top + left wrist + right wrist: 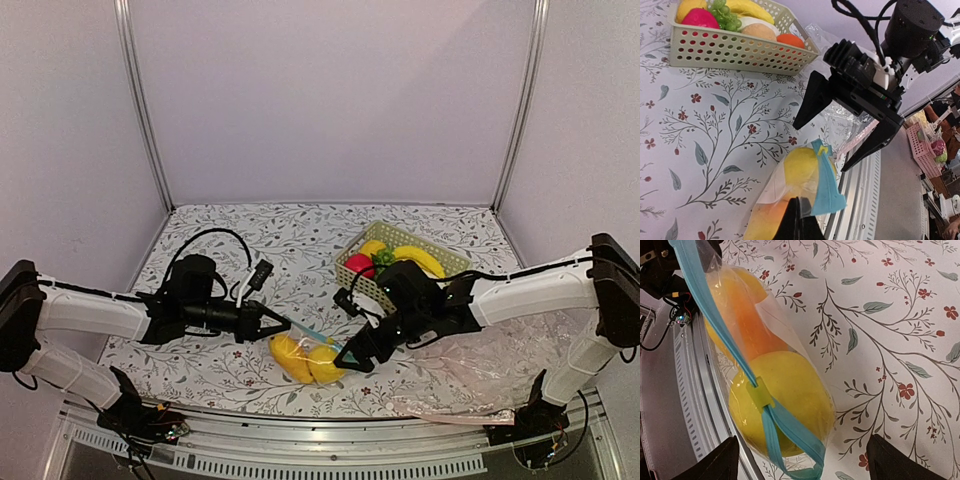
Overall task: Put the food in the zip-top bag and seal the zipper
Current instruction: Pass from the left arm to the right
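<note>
The zip-top bag (305,360) lies near the table's front edge. It holds the rounded yellow fruit (795,390) and the longer orange-yellow fruit (737,305). Its light blue zipper (715,325) runs across the top; a yellow-green slider (760,392) sits partway along, and the strips beyond it are split apart. My left gripper (799,212) is shut on the bag's clear edge beside the zipper end (826,187). My right gripper (800,465) is open wide, just above the bag's slider end, its fingers (812,100) straddling it without touching.
A cream basket (445,262) with red, green, white and banana-shaped fruits stands behind the right arm. A large pinkish clear plastic sheet (500,375) lies at the front right. The table's metal front rail (865,190) runs just beside the bag.
</note>
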You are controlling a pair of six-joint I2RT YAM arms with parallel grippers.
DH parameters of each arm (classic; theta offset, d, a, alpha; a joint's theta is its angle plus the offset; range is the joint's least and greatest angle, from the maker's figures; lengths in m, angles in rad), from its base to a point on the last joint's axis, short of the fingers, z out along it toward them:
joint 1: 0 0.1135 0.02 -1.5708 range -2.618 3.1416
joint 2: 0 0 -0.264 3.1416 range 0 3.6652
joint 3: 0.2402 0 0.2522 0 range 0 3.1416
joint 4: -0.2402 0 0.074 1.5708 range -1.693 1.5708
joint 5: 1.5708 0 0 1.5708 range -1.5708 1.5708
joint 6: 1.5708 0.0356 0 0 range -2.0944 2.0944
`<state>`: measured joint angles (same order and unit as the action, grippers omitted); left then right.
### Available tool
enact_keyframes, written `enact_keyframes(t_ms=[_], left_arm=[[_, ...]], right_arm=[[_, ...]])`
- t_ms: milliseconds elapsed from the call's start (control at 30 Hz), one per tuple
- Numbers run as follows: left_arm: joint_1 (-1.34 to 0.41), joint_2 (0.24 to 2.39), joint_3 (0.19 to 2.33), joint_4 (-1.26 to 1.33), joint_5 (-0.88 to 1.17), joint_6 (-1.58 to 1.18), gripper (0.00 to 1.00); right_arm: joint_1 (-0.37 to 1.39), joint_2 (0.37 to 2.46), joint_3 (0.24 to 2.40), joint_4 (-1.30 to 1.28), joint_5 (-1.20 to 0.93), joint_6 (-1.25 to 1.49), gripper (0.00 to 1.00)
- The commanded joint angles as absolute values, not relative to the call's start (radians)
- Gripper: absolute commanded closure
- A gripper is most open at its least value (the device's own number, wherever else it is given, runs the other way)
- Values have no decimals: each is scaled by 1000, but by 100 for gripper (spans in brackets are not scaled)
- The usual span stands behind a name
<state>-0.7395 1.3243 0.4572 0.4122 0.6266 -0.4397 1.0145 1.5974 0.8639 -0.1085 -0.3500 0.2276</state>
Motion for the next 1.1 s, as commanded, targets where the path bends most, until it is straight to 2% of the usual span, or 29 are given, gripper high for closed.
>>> enact_keyframes(t_ms=[0, 133, 200, 300, 500, 633, 767, 933, 1067], left_arm=[[-741, 1312, 466, 411, 665, -420, 100], [-740, 1316, 471, 411, 684, -411, 100], [-739, 1323, 474, 410, 687, -409, 100], [-737, 1330, 477, 410, 684, -406, 100], [-734, 1332, 480, 405, 675, -406, 100], [-732, 1338, 487, 400, 681, -406, 100], [-732, 1346, 493, 395, 683, -405, 100], [-732, 1341, 499, 382, 674, -406, 97], [-730, 1334, 498, 376, 666, -407, 91]], right_arm=[[989, 1623, 836, -38, -419, 221, 12], [952, 1624, 831, -15, -534, 225, 18], [947, 1636, 842, -15, -593, 224, 26], [946, 1659, 848, -18, -636, 227, 33], [946, 1680, 835, -20, -645, 231, 36], [946, 1680, 836, -18, -634, 232, 51], [946, 1689, 848, -19, -625, 232, 78], [944, 1687, 851, -20, -613, 236, 99], [945, 1680, 850, -20, -607, 242, 100]])
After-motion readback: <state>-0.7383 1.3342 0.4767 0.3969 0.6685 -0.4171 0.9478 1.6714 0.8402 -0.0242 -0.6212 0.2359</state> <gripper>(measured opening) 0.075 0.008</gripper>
